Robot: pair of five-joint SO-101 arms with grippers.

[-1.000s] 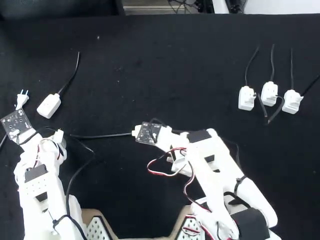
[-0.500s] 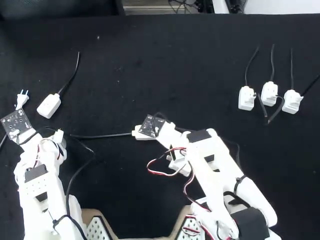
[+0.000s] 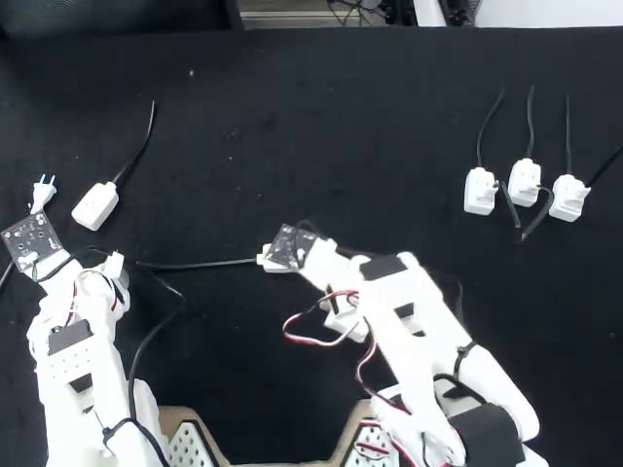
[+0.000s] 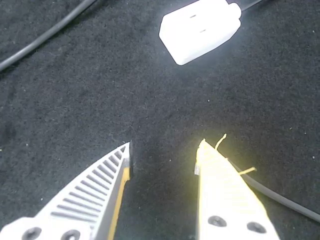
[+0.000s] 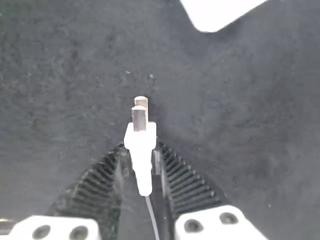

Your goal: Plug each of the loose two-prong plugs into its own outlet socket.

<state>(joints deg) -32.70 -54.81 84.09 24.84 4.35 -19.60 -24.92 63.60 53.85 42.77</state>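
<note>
The right jaws were clamped on a white two-prong plug [image 5: 140, 142], its body pinched between them, its prongs sticking out past their tips over the black bench [image 5: 60, 60] and its cord [image 5: 151, 217] trailing back between them. The left jaws gaped open with nothing between them, and a white outlet socket [image 4: 200, 30] lay on the bench ahead of them, slots up, apart from their tips. Another loose plug [image 3: 41, 190] lay near that socket, while three more sockets [image 3: 525, 182] sat in a row well away from the right jaws.

Black felt-covered table [image 3: 321, 126], tangle of dark cables [image 3: 365, 10] beyond its far edge
</note>
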